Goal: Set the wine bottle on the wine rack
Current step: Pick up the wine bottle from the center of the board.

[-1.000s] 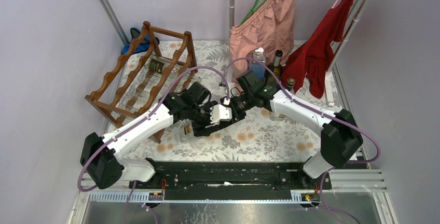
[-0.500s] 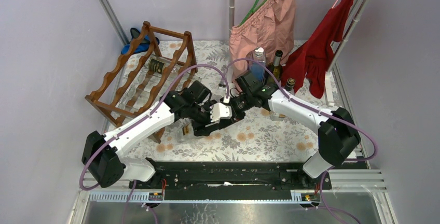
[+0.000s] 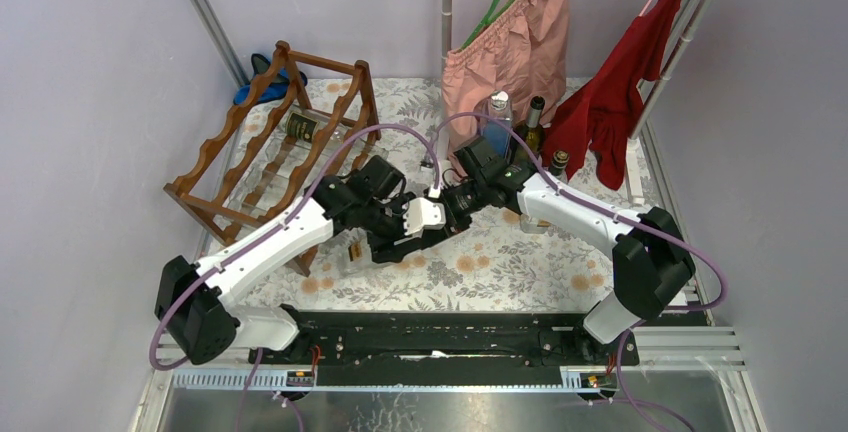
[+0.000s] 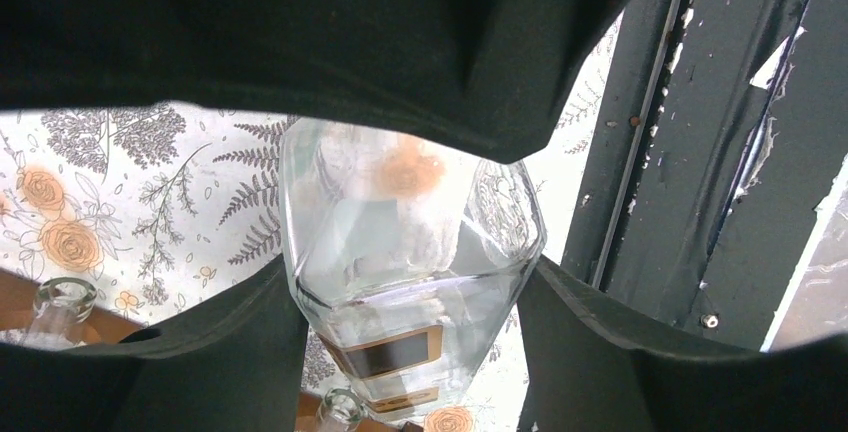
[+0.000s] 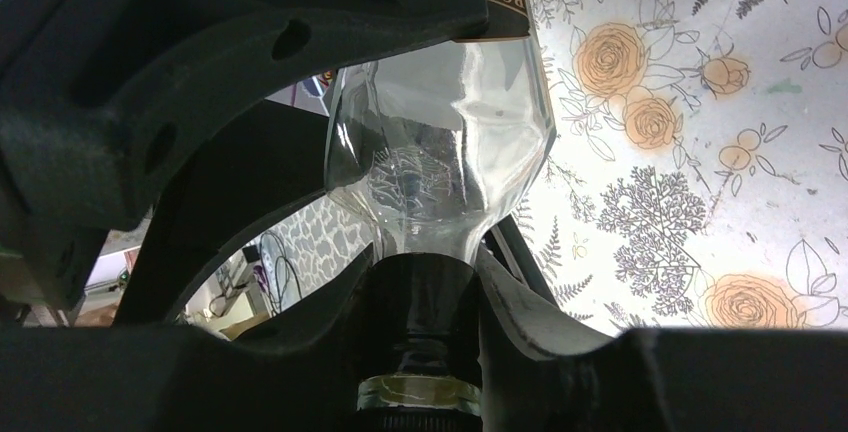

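Note:
A clear glass wine bottle (image 4: 410, 252) with a gold-edged dark label hangs on its side above the flowered table, between the two arms. My left gripper (image 4: 410, 352) is shut on its wide body, one finger pressed to each side. The right gripper (image 5: 425, 292) is shut on the dark neck just above the cap, and the bottle's shoulder (image 5: 440, 152) spreads out beyond its fingers. In the top view the two grippers, left (image 3: 385, 234) and right (image 3: 442, 212), meet at mid-table. The reddish-brown wine rack (image 3: 225, 137) stands to their left.
A clear bottle with a dark label (image 3: 300, 124) lies on the rack's lower tier. At the back stand a clear bottle (image 3: 498, 107) and two dark bottles (image 3: 536, 112). A pink garment (image 3: 510, 32) and a red one (image 3: 620, 92) hang there. A blue object (image 3: 262, 77) lies behind the rack.
The right jaws have closed onto the bottle's neck. Both arms and the bottle have hardly moved.

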Controlling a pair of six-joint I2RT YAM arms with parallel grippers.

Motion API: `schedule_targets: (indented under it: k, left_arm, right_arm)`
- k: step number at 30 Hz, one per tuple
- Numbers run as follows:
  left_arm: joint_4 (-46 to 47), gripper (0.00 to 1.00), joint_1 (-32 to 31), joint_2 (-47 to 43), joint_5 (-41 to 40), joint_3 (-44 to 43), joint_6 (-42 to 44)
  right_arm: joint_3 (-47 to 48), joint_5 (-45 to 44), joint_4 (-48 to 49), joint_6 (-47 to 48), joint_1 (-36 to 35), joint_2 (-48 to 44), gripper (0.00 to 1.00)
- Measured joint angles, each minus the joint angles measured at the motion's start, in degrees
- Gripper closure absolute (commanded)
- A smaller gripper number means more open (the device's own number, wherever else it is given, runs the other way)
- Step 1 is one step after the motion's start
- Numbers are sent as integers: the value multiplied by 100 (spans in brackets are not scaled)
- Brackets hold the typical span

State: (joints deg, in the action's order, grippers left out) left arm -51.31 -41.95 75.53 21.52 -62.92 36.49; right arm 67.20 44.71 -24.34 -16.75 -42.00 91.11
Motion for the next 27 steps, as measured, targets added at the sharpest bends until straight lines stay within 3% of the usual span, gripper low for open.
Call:
schedule_targets:
  k: [3, 8, 17, 27]
  left_arm:
    - [-13, 13, 2, -118, -57, 4, -50]
    - [240, 2, -11, -592, -68, 4, -98]
    - [387, 1, -4, -916, -85, -76, -205]
    - [389, 1, -4, -1259, -227, -1231, -769]
  right_arm:
    - [0, 92, 87, 0, 2, -2, 100]
    - [-94, 122, 107, -2, 7, -2, 100]
    - [-208, 243, 79, -50, 44, -2, 100]
    - [-280, 350, 498, -603, 136, -11, 100]
